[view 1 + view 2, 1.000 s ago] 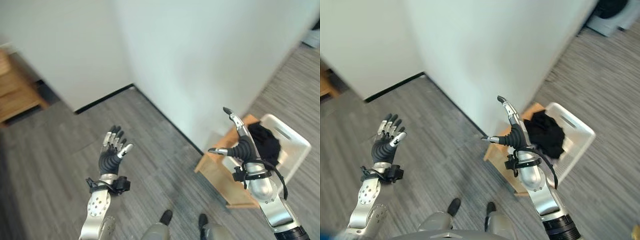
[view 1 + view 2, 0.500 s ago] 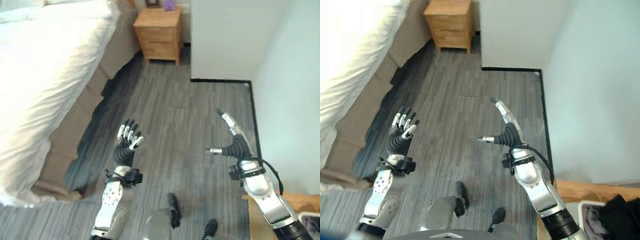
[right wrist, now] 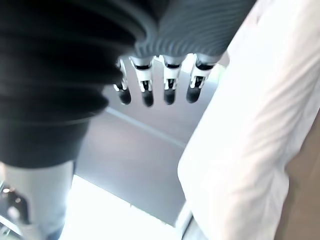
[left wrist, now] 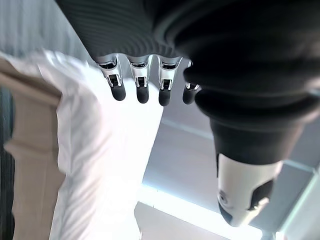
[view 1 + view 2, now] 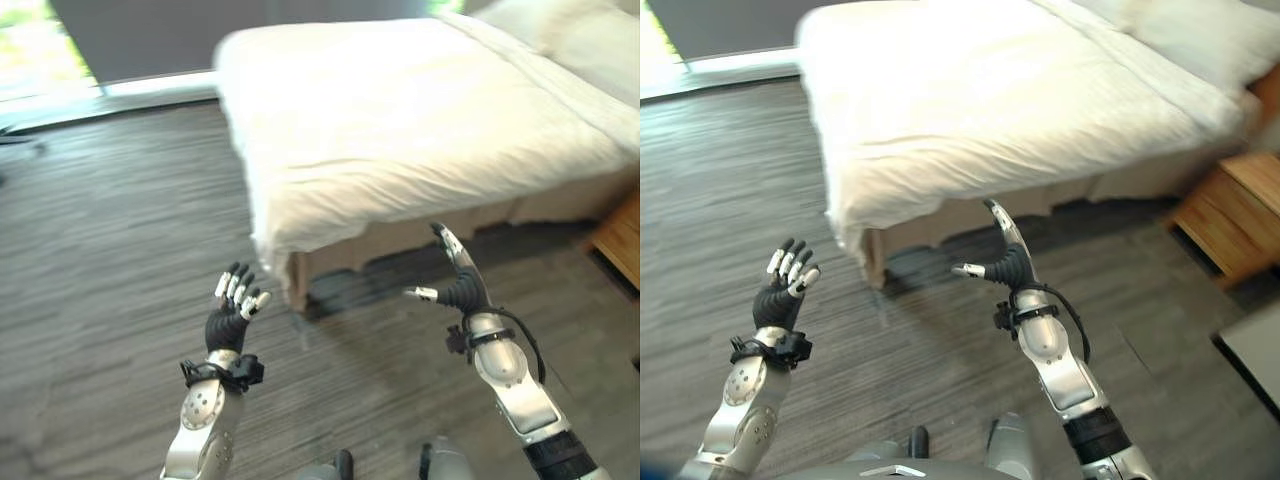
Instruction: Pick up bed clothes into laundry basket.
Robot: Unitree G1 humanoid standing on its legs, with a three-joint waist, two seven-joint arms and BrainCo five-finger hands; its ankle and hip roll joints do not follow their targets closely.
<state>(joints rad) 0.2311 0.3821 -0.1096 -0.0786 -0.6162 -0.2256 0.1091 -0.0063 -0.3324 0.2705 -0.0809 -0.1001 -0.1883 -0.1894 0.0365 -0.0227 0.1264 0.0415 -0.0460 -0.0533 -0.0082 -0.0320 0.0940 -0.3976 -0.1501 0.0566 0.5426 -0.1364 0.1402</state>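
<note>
Both robot hands are raised over the grey plank floor (image 5: 120, 260) in front of a bed (image 5: 400, 110), and neither holds anything. The left robot hand (image 5: 231, 312) stands with its fingers straight and close together, pointing up, well short of the bed's near corner. The right robot hand (image 5: 455, 280) is spread, fingers stretched toward the bed and thumb stuck out to the side, hovering just before the bed's beige base (image 5: 420, 235). The bed clothes (image 5: 980, 80), a white cover, lie smoothed over the mattress and hang down past its edge; a white pillow (image 5: 1200, 35) sits at the far right end. The right eye view takes in a wooden nightstand (image 5: 1230, 215) beside the bed, of which the left eye view catches just a corner at its right edge. The left wrist view looks past straight dark-tipped fingers (image 4: 142, 87) to the hanging white cover (image 4: 95, 165) and the beige base (image 4: 30, 165) beneath it. The right wrist view likewise shows straight fingers (image 3: 170, 85), with the white cover (image 3: 260, 130) beyond them and untouched.
</note>
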